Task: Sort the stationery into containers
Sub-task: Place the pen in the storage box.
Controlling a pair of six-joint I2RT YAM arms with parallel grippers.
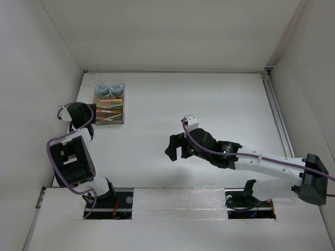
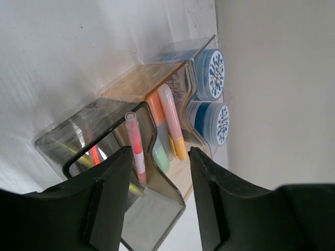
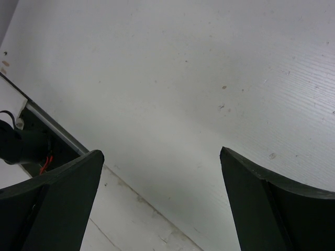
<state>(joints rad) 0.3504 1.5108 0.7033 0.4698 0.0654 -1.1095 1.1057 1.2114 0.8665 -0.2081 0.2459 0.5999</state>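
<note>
Pens (image 2: 168, 112) inside wavy translucent organiser (image 2: 141, 83).

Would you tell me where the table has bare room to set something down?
The far right of the table, from the organiser to the right rail, is bare; so is the patch between the organiser and the right claw. The far-left corner is crowded: the left claw sits at the organiser, close to the wall.
</note>
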